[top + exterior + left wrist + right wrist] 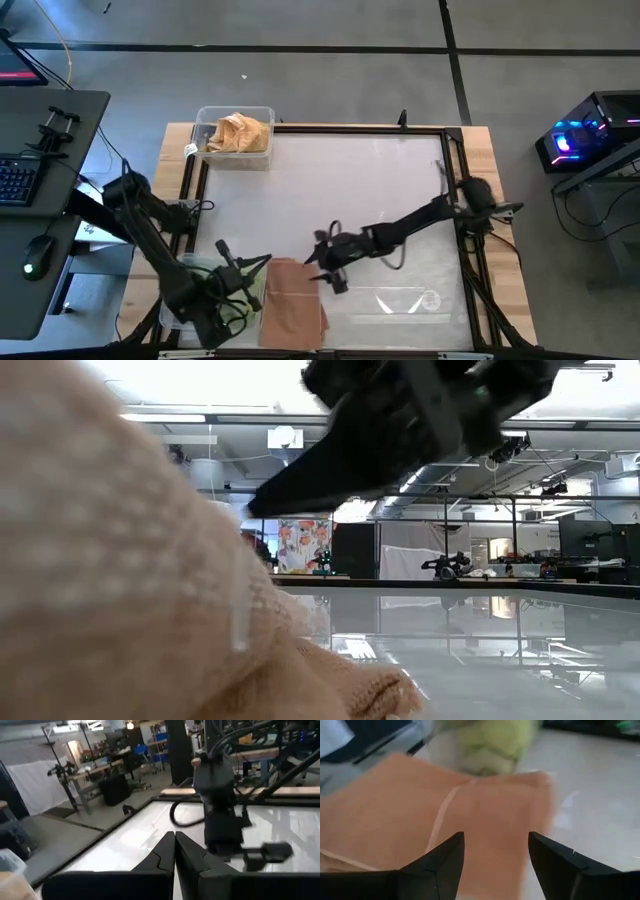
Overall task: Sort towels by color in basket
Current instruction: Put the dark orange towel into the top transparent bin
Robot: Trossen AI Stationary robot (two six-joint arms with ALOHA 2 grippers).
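Jaws of the left gripper [262,262] are pressed together and hold nothing; a light green towel [243,285] lies just below them. Directly beside the closed fingers lies the salmon pink towel [293,303], flat on the table [400,190]. Right gripper [322,272] hovers over that towel's edge, fingers spread wide, empty.

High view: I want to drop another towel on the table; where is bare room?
Bare white tabletop between the clear bin of mustard towels and right arm. Crowded near edge: flat salmon-pink towel, light green towel, shut left gripper, open right gripper.
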